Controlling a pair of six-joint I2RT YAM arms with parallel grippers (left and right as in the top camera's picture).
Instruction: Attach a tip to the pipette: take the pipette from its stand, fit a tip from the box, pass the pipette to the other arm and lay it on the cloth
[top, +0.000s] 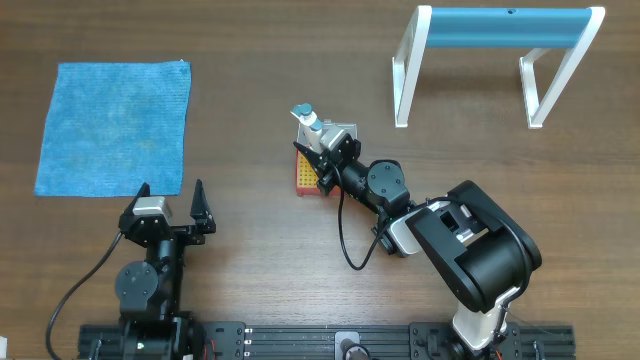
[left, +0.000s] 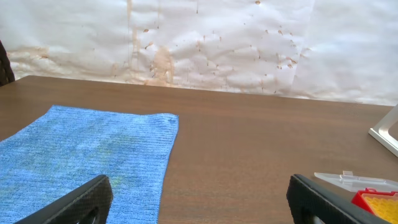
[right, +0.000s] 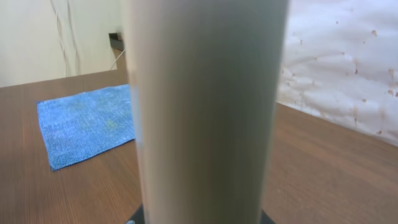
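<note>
The right hand (top: 320, 146) clenches the white, blue-capped plastic pipette (top: 308, 120) upright above the red box of yellow tips (top: 306, 178), probably to press on a tip. The left hand (top: 170, 190), fingers spread, rests near the blue woven cloth (top: 115, 128), likely placed for the handover.

Left arm: folded close to its base at the left, wrist pointing up the top view.
Left gripper (top: 170, 192): black fingers (left: 81, 202) spread wide, nothing between them.
Right arm: stretched from its base toward the middle, elbow bent.
Right gripper (top: 322, 152): fingers clamped on a white cylindrical pipette (right: 205, 112).
</note>
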